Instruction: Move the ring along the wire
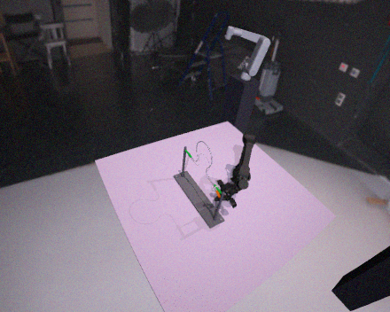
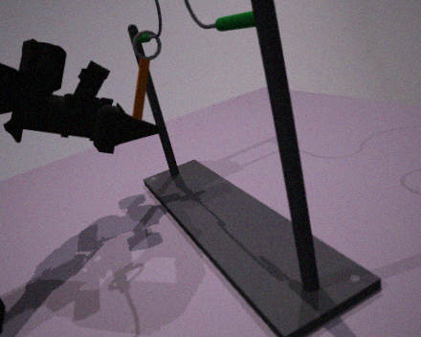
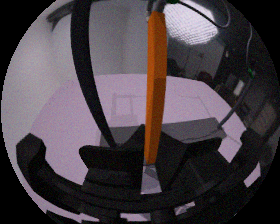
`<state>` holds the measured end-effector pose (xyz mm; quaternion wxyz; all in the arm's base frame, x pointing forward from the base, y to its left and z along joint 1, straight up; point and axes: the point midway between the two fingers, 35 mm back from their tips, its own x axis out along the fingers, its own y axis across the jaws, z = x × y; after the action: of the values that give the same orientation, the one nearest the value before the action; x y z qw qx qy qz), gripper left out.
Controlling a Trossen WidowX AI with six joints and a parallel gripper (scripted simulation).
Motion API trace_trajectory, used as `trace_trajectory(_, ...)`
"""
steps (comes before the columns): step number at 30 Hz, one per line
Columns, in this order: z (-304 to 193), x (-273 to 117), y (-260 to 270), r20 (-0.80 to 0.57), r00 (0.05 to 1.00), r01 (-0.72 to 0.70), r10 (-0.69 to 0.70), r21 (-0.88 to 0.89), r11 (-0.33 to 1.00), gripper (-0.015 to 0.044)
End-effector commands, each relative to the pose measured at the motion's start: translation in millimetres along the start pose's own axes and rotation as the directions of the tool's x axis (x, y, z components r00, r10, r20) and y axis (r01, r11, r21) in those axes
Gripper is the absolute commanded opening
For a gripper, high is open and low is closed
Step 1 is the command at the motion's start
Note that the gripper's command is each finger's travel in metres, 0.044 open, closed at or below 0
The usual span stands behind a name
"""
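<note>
A: From the exterior view, we see the ring (image 2: 160, 47) around the wire (image 1: 211, 159) (image 2: 160, 16) (image 3: 215, 21) at the green part (image 1: 216, 188) (image 2: 144, 37) (image 3: 172, 1) beside 1 post (image 1: 219, 208) (image 2: 160, 117) (image 3: 82, 50). Is our tool (image 1: 220, 195) (image 2: 158, 129) (image 3: 145, 127) closed?

B: Yes, we have it gripping the orange handle (image 1: 218, 193) (image 2: 141, 88) (image 3: 156, 75). Our wrist view shows the handle's lower end between the 2 fingers, but cuts the ring off at the top edge.

A: And the other post (image 1: 183, 163) (image 2: 287, 134) (image 3: 234, 110)?

B: Our top view shows both posts upright on 1 grey base plate (image 1: 195, 199) (image 2: 249, 225) (image 3: 195, 131) on the pink desk (image 1: 266, 230) (image 2: 364, 115) (image 3: 60, 115), with the wire's full loop, which leaves the frame in the exterior view. The far green part (image 1: 188, 154) (image 2: 235, 21) (image 3: 251, 73) is well apart from our ring.

A: Does the ring touch thin grey wire?

B: We cannot tell.
</note>
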<state>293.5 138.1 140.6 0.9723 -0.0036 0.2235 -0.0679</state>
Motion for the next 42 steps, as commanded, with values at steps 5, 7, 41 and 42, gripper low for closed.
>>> trace_trajectory(5, -0.1, 0.2, -0.4, 0.002, 1.0, 0.003, -0.003, 0.006, 1.0, -0.015)
trace_trajectory(7, 0.0, 0.0, 0.0, 0.0, 1.0, 0.0, 0.0, 0.0, 1.0, -0.0097)
trace_trajectory(41, -0.8, -49.8, 0.0, -0.003, 1.0, 0.003, -0.003, 0.006, 1.0, 0.016)
trace_trajectory(42, -0.8, -49.8, 0.0, -0.003, 1.0, 0.003, -0.003, 0.006, 1.0, 0.016)
